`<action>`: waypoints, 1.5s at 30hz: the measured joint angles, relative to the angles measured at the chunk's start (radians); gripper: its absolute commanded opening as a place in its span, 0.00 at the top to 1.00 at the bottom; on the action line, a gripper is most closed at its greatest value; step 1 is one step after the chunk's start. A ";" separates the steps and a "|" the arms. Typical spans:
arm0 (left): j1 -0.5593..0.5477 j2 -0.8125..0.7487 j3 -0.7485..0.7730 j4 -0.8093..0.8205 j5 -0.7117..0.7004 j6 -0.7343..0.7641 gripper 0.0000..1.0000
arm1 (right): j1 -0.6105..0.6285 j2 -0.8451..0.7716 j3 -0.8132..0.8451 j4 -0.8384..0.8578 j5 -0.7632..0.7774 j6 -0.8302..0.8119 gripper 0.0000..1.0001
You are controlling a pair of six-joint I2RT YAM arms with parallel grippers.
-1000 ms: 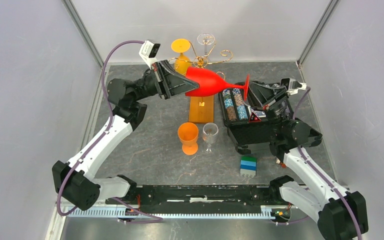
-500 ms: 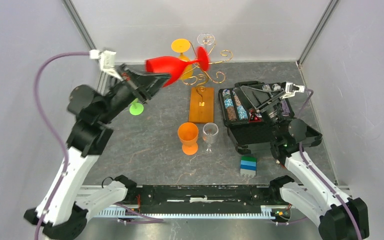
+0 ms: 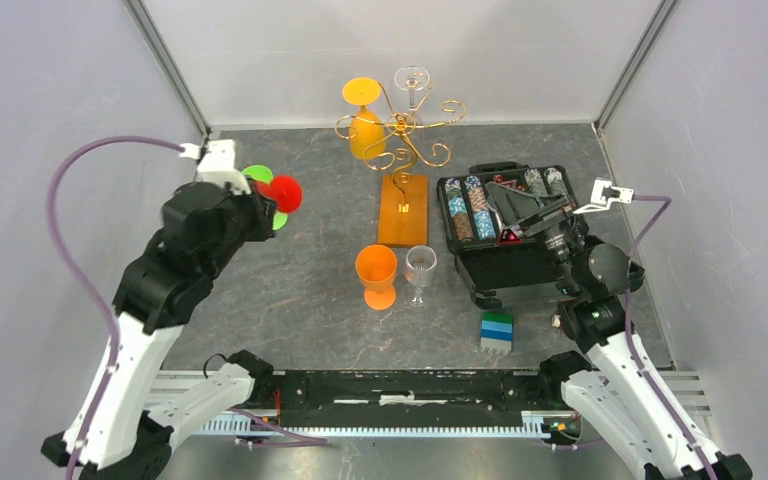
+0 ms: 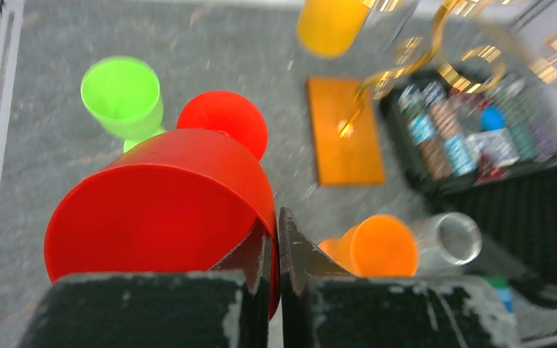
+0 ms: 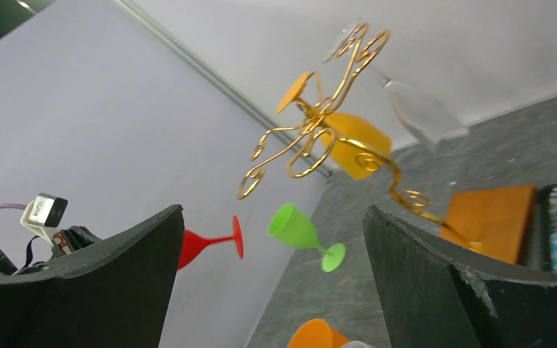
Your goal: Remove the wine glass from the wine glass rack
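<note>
The red wine glass (image 4: 159, 210) hangs above the table's left side, and my left gripper (image 4: 275, 217) is shut on its bowl rim. Its foot (image 3: 285, 193) juts out past my left wrist, above a green glass (image 3: 257, 176). The glass is well clear of the gold wine glass rack (image 3: 400, 125), whose orange-brown base (image 3: 403, 210) lies mid-table. An orange glass (image 3: 363, 125) and a clear glass (image 3: 412, 82) hang on the rack. My right gripper (image 5: 273, 210) stands open and empty over the black case, facing the rack (image 5: 319, 123) and the red glass (image 5: 207, 243).
An orange glass (image 3: 376, 275) and a clear glass (image 3: 420, 270) stand in front of the rack's base. A black case of poker chips (image 3: 500, 235) fills the right side. A blue-green block (image 3: 497, 330) sits near the front edge. Grey walls enclose the table.
My left arm swung the red glass left, away from the rack, and down beside the green glass. My right gripper let go of the glass's foot, opened wide and drew back.
</note>
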 measured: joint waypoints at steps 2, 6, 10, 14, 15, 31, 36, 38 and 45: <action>0.000 0.049 -0.003 -0.066 0.007 0.014 0.98 | 0.000 -0.035 0.012 -0.066 0.040 -0.063 0.03; 0.000 0.158 -0.031 -0.138 0.089 0.033 0.98 | 0.000 -0.078 0.021 -0.157 0.103 -0.150 0.03; 0.000 0.264 -0.080 -0.173 0.184 0.041 0.98 | 0.000 -0.092 0.023 -0.219 0.145 -0.200 0.03; -0.004 0.328 -0.121 -0.178 0.262 0.042 0.98 | 0.000 -0.092 0.023 -0.270 0.164 -0.227 0.03; -0.007 0.338 -0.128 -0.178 0.277 0.042 0.98 | 0.000 -0.092 0.023 -0.278 0.165 -0.230 0.03; -0.093 0.435 -0.260 -0.085 0.354 0.011 0.77 | 0.000 -0.090 0.023 -0.339 0.171 -0.248 0.03; -0.098 0.438 -0.260 -0.071 0.354 0.008 0.68 | 0.000 -0.093 0.023 -0.346 0.171 -0.248 0.03; -0.098 0.438 -0.260 -0.070 0.351 0.007 0.62 | 0.000 -0.095 0.023 -0.348 0.171 -0.248 0.03; -0.098 0.417 -0.260 -0.070 0.343 0.005 0.50 | 0.000 -0.098 0.023 -0.351 0.171 -0.248 0.03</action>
